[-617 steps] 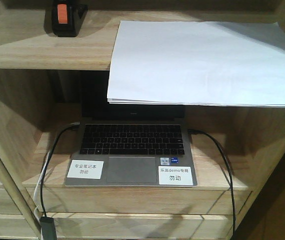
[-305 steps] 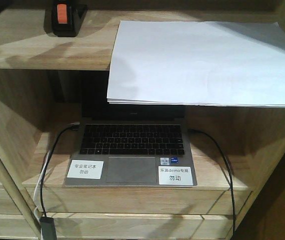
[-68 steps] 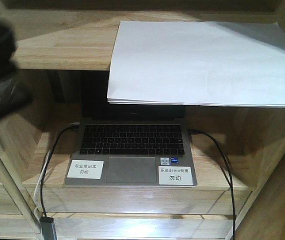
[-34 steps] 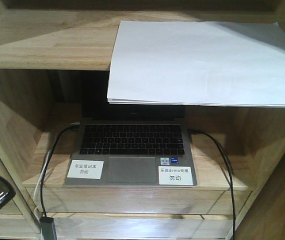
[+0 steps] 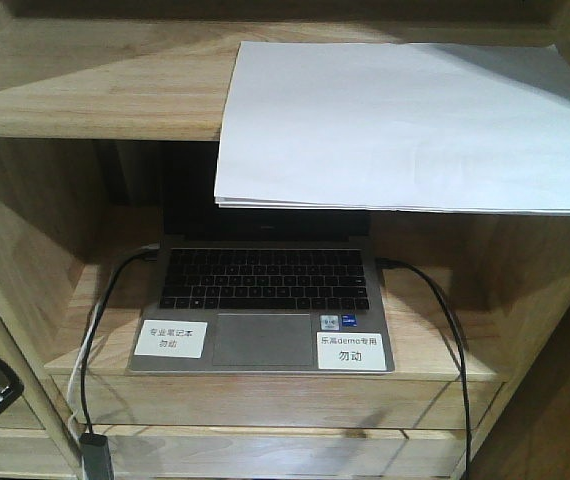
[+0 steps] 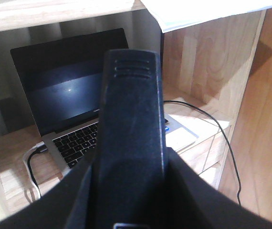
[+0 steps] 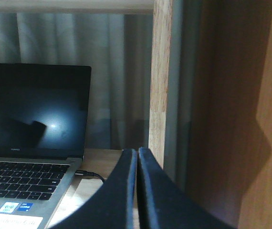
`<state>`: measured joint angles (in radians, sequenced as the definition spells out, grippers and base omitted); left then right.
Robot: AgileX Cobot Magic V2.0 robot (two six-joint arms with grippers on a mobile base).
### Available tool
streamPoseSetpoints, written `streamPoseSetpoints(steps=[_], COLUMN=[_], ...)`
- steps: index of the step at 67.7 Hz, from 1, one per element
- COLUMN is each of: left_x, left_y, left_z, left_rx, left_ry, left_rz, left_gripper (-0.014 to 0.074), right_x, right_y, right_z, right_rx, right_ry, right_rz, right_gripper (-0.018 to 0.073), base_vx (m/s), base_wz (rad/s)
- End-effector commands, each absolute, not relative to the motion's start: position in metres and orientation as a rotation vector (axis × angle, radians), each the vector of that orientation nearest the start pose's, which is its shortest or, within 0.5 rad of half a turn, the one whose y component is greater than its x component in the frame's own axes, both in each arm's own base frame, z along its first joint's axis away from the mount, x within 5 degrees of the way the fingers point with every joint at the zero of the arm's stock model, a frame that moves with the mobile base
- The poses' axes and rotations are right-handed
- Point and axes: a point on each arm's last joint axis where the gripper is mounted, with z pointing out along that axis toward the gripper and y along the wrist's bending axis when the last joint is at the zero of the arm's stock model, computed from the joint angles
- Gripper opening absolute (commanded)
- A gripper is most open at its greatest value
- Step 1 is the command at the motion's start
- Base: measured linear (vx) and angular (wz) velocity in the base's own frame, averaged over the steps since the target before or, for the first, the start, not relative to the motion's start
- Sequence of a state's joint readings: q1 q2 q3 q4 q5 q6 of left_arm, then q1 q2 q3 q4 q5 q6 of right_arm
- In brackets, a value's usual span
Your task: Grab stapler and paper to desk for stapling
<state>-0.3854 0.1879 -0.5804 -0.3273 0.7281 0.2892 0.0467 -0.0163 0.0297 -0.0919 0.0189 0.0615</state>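
Left gripper (image 6: pixel 132 191) clamps the black stapler (image 6: pixel 131 109), lower left in the front view; right gripper (image 7: pixel 137 164) is pinched closed. Behind, cabled laptop (image 5: pixel 262 300) with stickers (image 5: pixel 350 350) reading "勿动". Paper (image 5: pixel 405 125) overhangs the upper shelf (image 5: pixel 95 90), masking the screen (image 6: pixel 69 90).

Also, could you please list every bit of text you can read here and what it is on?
"专业笔记本 勿动": left white sticker on the laptop palm rest.
"demo专用 勿动": right white sticker; its first characters are blurred.
Unreadable: the blue badge above it, too small.
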Motion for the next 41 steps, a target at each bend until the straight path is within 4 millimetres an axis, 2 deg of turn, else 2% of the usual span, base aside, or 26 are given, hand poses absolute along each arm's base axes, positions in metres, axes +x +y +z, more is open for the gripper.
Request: streamPoseSetpoints(steps=[1, 41], left_x=[0.0208, 0.0208], left_y=[-0.0282, -0.0282], left_z=[0.3487, 0.3487], left_rx=[0.462, 0.462], left_ry=[1.605, 1.605], left_rz=[-0.474, -0.474], left_gripper=[-0.0006, -0.0006], right_x=[0.0554, 0.0555], right_y=[0.0029, 0.0028], right_z=[0.2088, 0.2081], right_rx=[-0.066, -0.069], right_ry=[1.436, 1.444], right_rz=[0.005, 0.001], right_gripper=[-0.0010, -0.0010], base_vx=[0.00, 0.00], base_wz=[0.00, 0.00])
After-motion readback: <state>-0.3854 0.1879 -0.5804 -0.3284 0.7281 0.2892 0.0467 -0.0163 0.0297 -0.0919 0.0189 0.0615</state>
